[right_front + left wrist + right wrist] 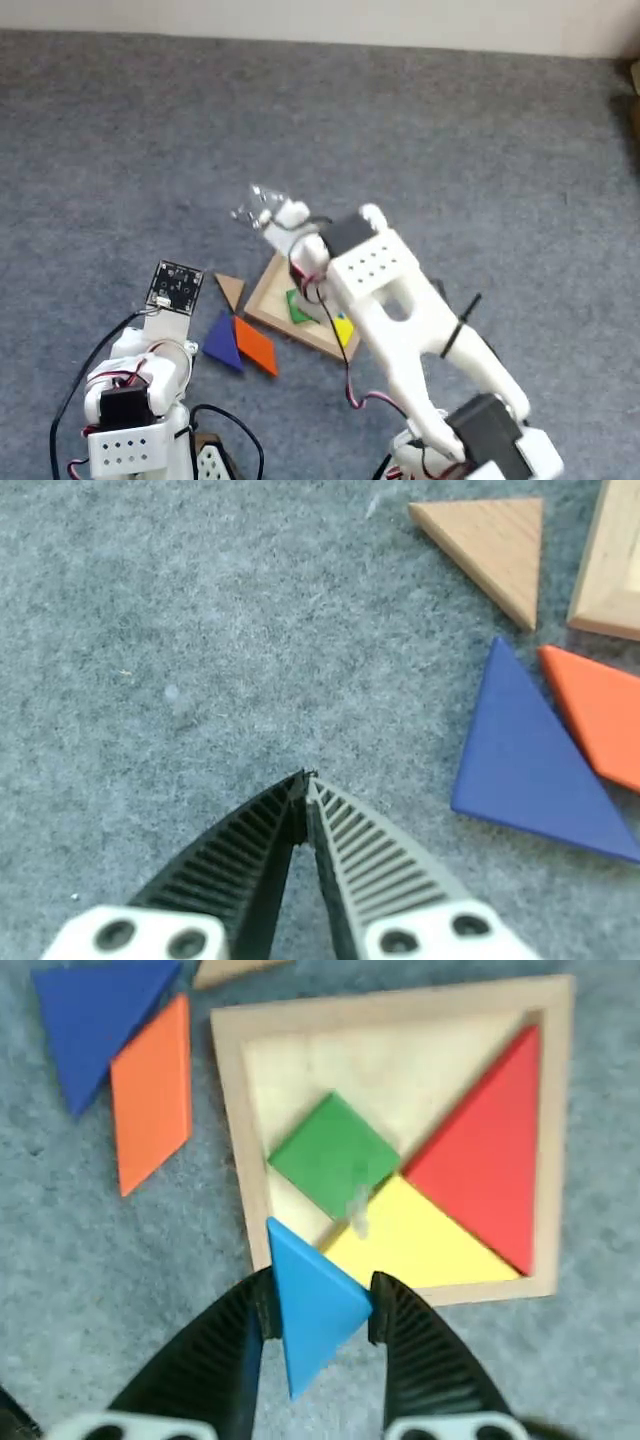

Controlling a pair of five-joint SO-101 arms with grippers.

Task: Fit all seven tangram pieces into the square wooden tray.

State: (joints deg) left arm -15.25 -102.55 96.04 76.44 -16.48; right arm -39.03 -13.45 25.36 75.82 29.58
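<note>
- Right gripper [318, 1295] is partly open, its jaws pinching the light-blue triangle [305, 1335] by two of its edges. It hangs over the tray [395, 1005] rim, on the side nearest the green square [333, 1155].
- Left gripper [305, 780] has its jaws pressed together with nothing between them. It sits over bare carpet [150, 630], off to the side of the tray where the loose pieces lie.
- Inside the tray, the red triangle [490, 1165] lies along one wall and the yellow triangle [415, 1240] along the next, and the two meet on a diagonal. The green square touches the yellow one near the tray's middle, turned cornerwise to the walls.
- Outside the tray, the dark-blue triangle [95, 1020] and orange piece [150, 1090] touch each other just beside one wall. The tan triangle [490, 545] lies near that wall's corner.
- The pieces look thin, stiff and light (painted wood, most likely), so the smooth faces may slip or twist in a pinch.
- The safest hold is probably across two opposite edges near the middle of a piece. It should go down flat, because a tilted corner would likely catch on the rim.
</note>
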